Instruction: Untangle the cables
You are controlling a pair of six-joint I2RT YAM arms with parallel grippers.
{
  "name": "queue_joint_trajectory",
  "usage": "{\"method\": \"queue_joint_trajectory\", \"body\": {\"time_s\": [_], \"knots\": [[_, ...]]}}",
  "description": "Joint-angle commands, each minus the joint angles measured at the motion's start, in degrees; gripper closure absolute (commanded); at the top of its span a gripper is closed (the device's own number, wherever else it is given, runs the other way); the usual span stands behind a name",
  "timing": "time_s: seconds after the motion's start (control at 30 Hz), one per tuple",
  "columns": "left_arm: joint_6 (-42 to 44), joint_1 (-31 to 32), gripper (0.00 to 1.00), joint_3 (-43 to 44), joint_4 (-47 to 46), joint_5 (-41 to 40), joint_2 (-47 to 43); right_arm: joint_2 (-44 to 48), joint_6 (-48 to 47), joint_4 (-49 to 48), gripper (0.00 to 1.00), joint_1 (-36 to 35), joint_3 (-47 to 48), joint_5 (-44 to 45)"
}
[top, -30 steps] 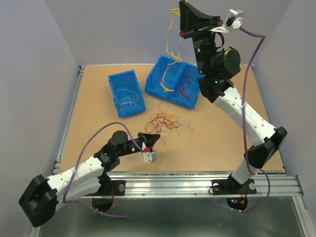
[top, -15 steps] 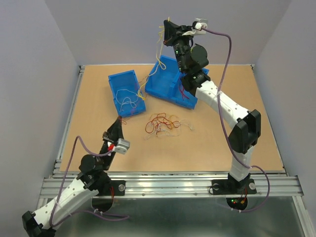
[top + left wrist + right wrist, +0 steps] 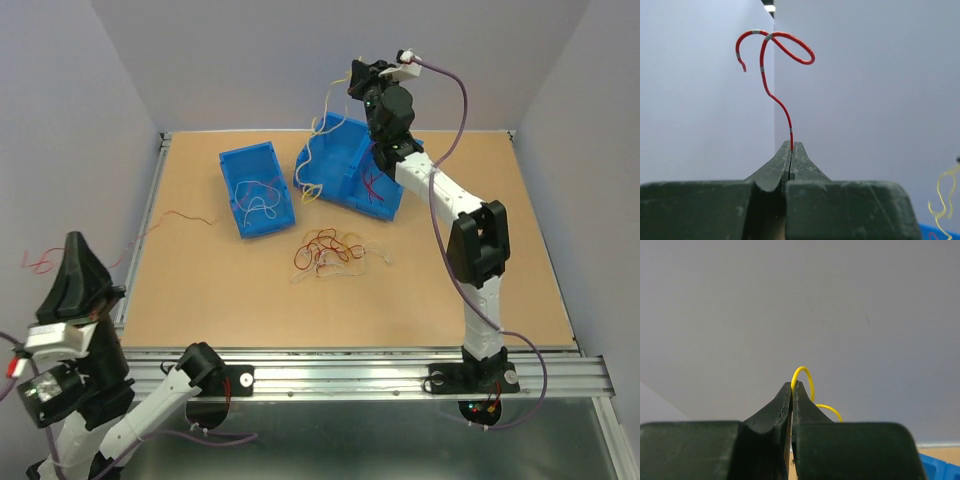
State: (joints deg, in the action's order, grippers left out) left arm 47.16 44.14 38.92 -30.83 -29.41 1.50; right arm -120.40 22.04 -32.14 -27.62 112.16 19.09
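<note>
Red cable (image 3: 771, 95) pinched in left end effector (image 3: 791, 145), yellow cable (image 3: 805, 372) in right end effector (image 3: 791, 385). Other cables (image 3: 325, 250) tangled on table (image 3: 450, 270). Yellow seemingly trails into blue bin (image 3: 350, 193), so it could snag and slip out.

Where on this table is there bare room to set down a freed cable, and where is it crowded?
Free: the near strip of table between the tangle and the front rail; the right side beyond the double bin. Crowded: the middle, where the single bin, the double bin and the tangle sit close, with a yellow cable hanging from the right pincer.
</note>
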Motion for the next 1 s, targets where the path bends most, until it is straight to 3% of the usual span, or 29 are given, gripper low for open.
{"method": "queue_joint_trajectory", "body": {"time_s": [0.0, 0.3, 0.63, 0.97], "knots": [[2.9, -0.4, 1.0, 7.4, 3.9, 1.8, 2.1, -0.9, 6.8, 0.6, 0.99, 3.3, 1.8, -2.3], [0.9, -0.4, 1.0, 13.1, 11.8, 11.6, 3.3, -4.8, 8.4, 2.1, 0.99, 4.4, -0.4, -3.2], [-0.4, -0.4, 1.0, 18.0, 9.5, 11.7, 3.3, -8.7, 6.5, 4.3, 1.0, 5.0, 1.8, -9.3], [-2.9, -0.4, 1.0, 12.7, 10.7, 18.6, 2.3, -6.6, 6.3, 3.1, 0.99, 4.9, -2.6, -12.6]]}}
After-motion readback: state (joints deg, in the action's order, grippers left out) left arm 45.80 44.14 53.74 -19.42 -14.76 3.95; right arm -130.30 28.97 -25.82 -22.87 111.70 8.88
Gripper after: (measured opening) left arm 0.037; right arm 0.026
